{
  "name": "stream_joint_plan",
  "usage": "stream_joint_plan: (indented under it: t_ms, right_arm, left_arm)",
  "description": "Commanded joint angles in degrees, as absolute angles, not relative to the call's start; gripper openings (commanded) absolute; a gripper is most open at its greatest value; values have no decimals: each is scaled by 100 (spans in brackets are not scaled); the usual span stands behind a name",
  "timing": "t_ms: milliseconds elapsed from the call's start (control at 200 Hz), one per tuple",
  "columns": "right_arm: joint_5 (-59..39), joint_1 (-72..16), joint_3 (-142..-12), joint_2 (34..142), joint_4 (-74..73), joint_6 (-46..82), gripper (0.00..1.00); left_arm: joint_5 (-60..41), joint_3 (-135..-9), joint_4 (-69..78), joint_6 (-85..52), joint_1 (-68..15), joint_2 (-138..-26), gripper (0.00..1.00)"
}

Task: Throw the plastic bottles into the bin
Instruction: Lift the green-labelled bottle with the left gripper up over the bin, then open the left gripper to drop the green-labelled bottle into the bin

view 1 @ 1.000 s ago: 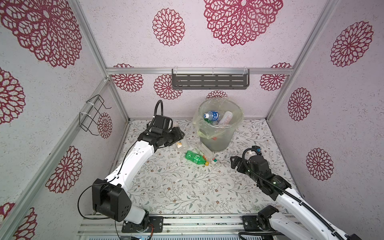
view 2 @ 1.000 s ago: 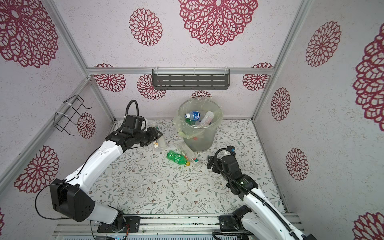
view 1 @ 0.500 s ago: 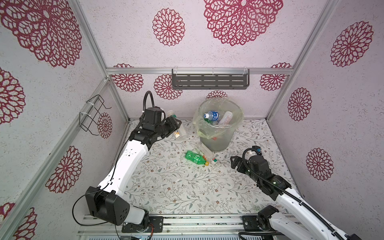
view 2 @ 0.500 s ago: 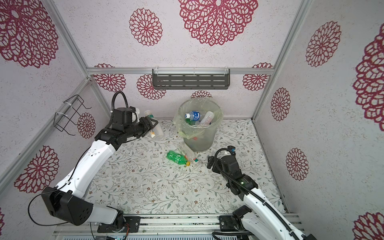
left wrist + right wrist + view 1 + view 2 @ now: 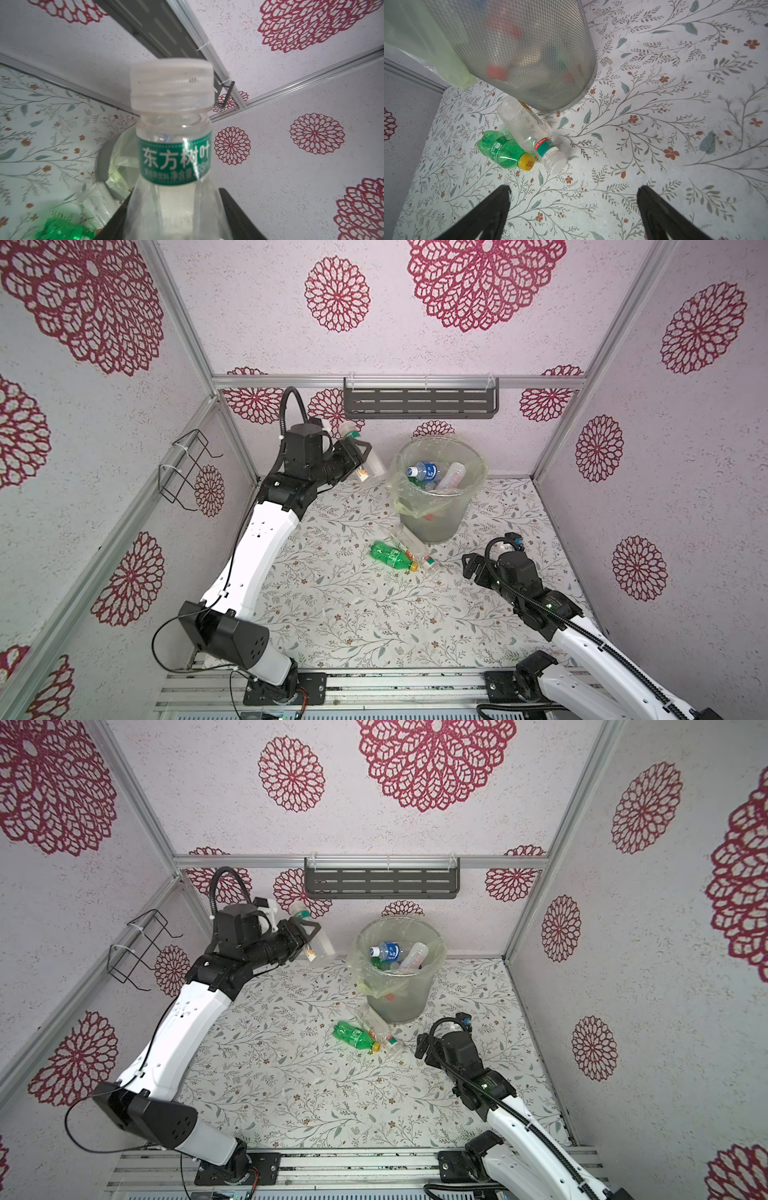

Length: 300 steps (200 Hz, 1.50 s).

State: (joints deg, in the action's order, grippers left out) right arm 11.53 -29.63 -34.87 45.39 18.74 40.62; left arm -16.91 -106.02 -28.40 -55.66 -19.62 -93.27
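My left gripper (image 5: 356, 451) (image 5: 305, 932) (image 5: 174, 216) is shut on a clear plastic bottle (image 5: 371, 466) (image 5: 321, 946) (image 5: 174, 158) with a green neck label and a white cap. It holds the bottle in the air, left of the bin and near its rim. The grey mesh bin (image 5: 436, 522) (image 5: 399, 998) (image 5: 529, 52), lined with a yellowish bag, holds several bottles. A green bottle (image 5: 390, 556) (image 5: 354, 1038) (image 5: 502, 149) and a clear one (image 5: 409, 545) (image 5: 374, 1025) (image 5: 525, 124) lie at the bin's foot. My right gripper (image 5: 471, 568) (image 5: 422, 1048) (image 5: 574, 199) stands open and empty, low over the floor, just right of them.
A dark slotted shelf (image 5: 419, 402) hangs on the back wall above the bin. A black wire rack (image 5: 185, 468) juts from the left wall beside my left arm. Patterned walls close in three sides, and a metal rail (image 5: 374, 684) runs along the front.
My left arm has carried the clear bottle up and back toward the bin's rim. The right arm has not moved.
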Motion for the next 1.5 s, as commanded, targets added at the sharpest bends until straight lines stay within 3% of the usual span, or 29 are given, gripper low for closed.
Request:
stream_joint_plan:
  t_ms: [0,60,235,300,836,1496]
  right_arm:
    - [1296,-2939,-3625,4393,1967,4184,99]
    - [1306,-2942,-3621,4369,1981,4207,99]
    - [1336,-2947,-3732,4321,2115,4236,99]
    - [1337,-2950,-3753,4261,2155,4236,99]
    - [1300,-2951,-3612,4486,2077,4087,99]
    - [971,-2966,-3459,4725,1769,4088,99]
  left_arm:
    - [-1848,-11467,-2586,-5782,-2301,-10134,58]
    - [-1908,-12190,-2481,-5871,-2488,-10791,61]
    - [-2280,-15561,-3304,-6036,-2845,-13031,100]
    - [-2364,-15833,-3012,-6168,-2882,-13079,97]
    - [-2140,-12423,-2529,-5552,-2114,-9736,97]
    - [-2329,-9012,-2276,-5336,-1023,-8164,97]
